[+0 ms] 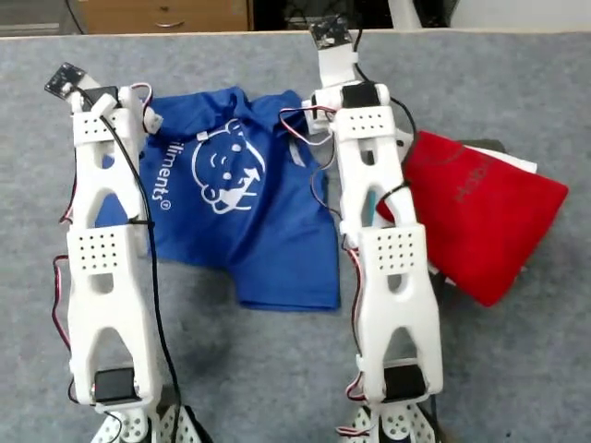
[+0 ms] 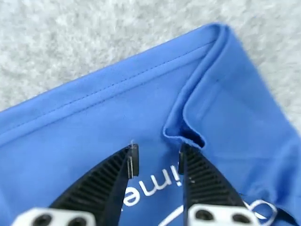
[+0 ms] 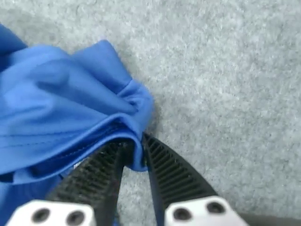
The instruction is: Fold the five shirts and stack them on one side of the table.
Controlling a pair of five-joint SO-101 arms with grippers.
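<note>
Blue shirt [image 1: 249, 231]: likely soft, limp; hold its hems. Your right gripper [image 3: 135, 153] jaws pinch its corner; left gripper [image 2: 157, 156] jaws gape over cloth.

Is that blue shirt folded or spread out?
Mostly spread out: the blue shirt lies print-up across the grey table, edges rumpled. The right claw pinches a bunched corner; the left claw is open over the fabric.
</note>
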